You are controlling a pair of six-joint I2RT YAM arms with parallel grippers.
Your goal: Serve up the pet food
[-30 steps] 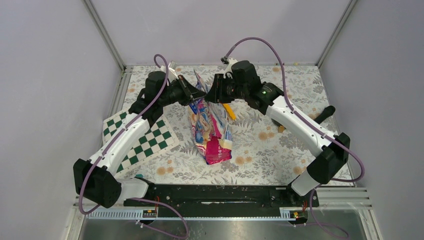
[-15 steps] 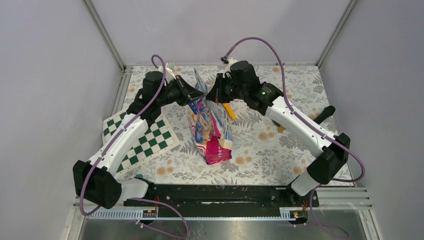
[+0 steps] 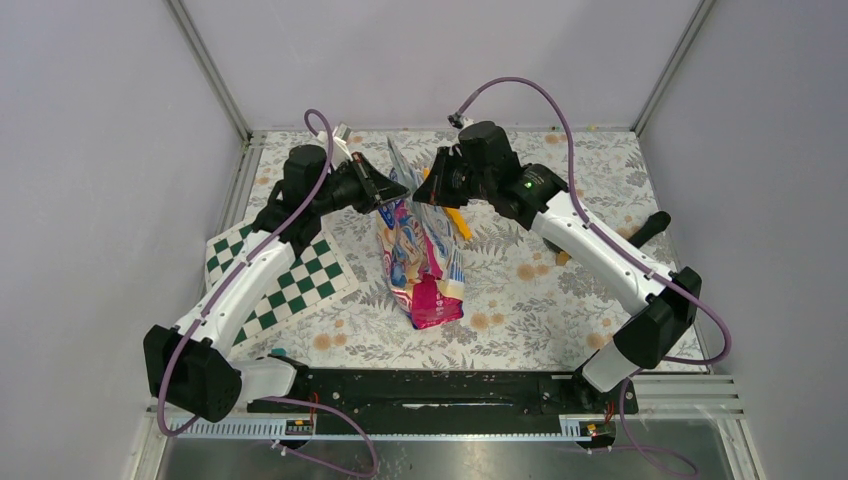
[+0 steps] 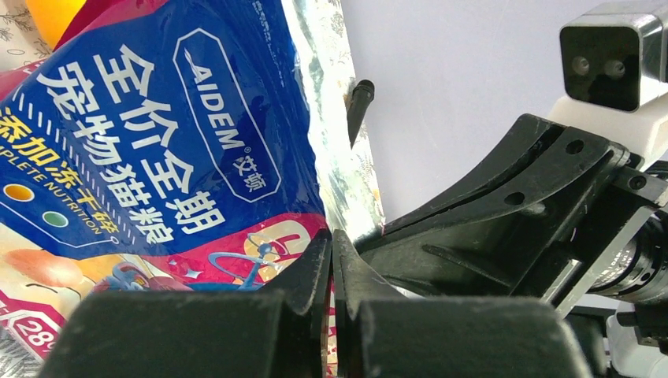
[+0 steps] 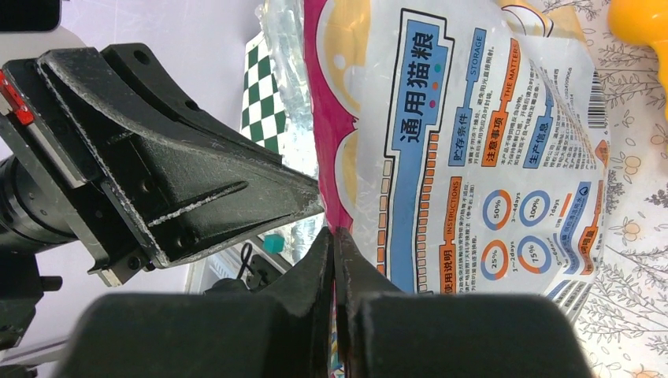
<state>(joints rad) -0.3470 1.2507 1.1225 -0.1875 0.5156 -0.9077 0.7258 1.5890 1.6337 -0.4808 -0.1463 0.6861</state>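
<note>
The glossy pink-blue-white pet food bag (image 3: pixel 420 262) stands upright in the middle of the floral table, its mouth up. The pet food itself is hidden inside it. My left gripper (image 3: pixel 386 200) is shut on the left side of the bag's top edge, with the foil pinched between its fingertips (image 4: pixel 332 240). My right gripper (image 3: pixel 420 196) is shut on the right side of that edge, also pinching foil (image 5: pixel 334 236). The two grippers face each other closely across the bag mouth. The bag's printed front (image 4: pixel 157 134) and back (image 5: pixel 480 142) fill the wrist views.
An orange scoop (image 3: pixel 458 222) lies just right of the bag, under my right wrist. A green-and-white chessboard (image 3: pixel 282 275) lies at the left. A black handle-like object (image 3: pixel 650 228) sits near the right wall. Walls enclose the table on three sides.
My right gripper has shut on the bag's top edge. The left gripper stays shut on the bag, and its arm has shifted slightly left.
</note>
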